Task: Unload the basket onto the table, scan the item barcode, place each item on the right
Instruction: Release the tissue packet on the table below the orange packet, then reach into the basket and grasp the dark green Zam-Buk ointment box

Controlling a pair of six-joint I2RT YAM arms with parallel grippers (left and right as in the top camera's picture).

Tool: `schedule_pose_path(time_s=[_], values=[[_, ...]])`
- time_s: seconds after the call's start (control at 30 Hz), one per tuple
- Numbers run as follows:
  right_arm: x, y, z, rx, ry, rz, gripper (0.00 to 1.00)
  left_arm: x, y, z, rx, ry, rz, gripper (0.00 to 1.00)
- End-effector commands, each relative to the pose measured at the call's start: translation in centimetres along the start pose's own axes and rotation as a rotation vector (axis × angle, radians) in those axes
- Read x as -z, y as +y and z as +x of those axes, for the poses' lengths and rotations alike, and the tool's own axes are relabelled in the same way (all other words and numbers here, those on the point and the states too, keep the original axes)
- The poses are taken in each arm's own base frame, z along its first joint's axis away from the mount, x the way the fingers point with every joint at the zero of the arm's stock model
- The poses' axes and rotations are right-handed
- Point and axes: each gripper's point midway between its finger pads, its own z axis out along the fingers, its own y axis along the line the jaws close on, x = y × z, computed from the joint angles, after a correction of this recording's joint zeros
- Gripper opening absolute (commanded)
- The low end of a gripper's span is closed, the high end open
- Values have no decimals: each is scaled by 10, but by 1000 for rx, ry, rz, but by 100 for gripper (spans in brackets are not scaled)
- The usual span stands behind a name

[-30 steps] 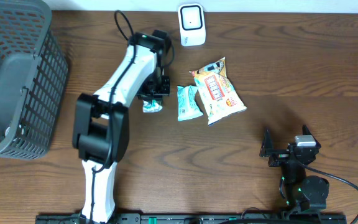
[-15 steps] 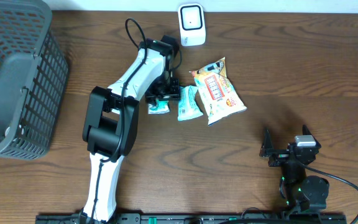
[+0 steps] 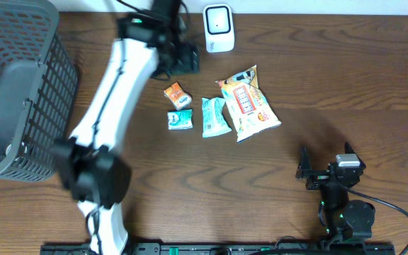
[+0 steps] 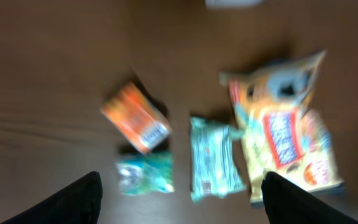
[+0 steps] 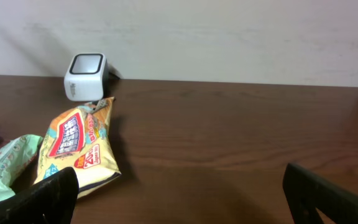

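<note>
The left gripper (image 4: 180,194) is standing with its jaws wide apart and is gripping nothing; only table and packets are showing between its two fingers (image 4: 73,200). In the overhead view it is hanging over the far side of the table (image 3: 346,78), just to the left of the scanner (image 3: 218,28), which is sitting at the back edge.

The items are lying on the robot's side of this gripper. The orange packet (image 3: 176,94) is the nearest. Its long axis is running on a diagonal, askew to the line between the fingers, so a grasp is judged to call for a turn of the wrist. The small teal packet (image 3: 180,119) is lying close on its near side. The wrist view is too blurred to tell whether the two are touching.

To the right, the green packet (image 3: 214,117) and the chip bag (image 3: 248,104) are lying side by side. Which item is due for scanning cannot be told.

The right gripper (image 5: 179,190) is held raised at the near right, jaws fully spread and empty, well apart from every packet. The left arm is plainly the nearer one.

Bare table is lying between the packets and the scanner, giving open room for a lift toward its window. The basket (image 3: 20,92) is standing well apart at the left. The crowding of the orange and teal packets is the one hazard noted.
</note>
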Motion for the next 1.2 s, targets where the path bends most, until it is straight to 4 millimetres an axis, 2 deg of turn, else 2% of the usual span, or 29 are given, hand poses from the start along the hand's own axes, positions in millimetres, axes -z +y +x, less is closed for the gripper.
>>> schedule_pose_path(time_s=[0.0,0.13,0.23,0.33,0.43,0.57,0.6,0.63,0.67,0.73,0.77,0.87,1.17], values=[[0,-2,0,-11,0,10,99,74,46,-36,43,-231,-137,81],[0,-2,0,-11,0,10,99,145,116,-53,198,-428,-300,81],[0,-2,0,-11,0,10,99,188,175,-51,409,-534,-402,81],[0,-2,0,-10,0,10,99,214,236,-37,629,-585,-465,81],[0,-2,0,-10,0,10,99,226,289,-16,767,-573,-544,82],[0,-2,0,-11,0,10,99,227,348,20,907,-500,-639,82],[0,-2,0,-11,0,10,99,226,359,28,936,-479,-657,84],[0,-2,0,-11,0,10,99,225,370,36,962,-457,-673,91],[0,-2,0,-11,0,10,99,223,384,48,1001,-424,-694,94],[0,-2,0,-11,0,10,99,220,398,62,1065,-394,-711,95],[0,-2,0,-11,0,10,99,218,404,67,1095,-380,-717,99],[0,-2,0,-10,0,10,99,205,419,83,1148,-317,-725,98],[0,-2,0,-11,0,10,99,143,438,111,1188,-101,-720,98]])
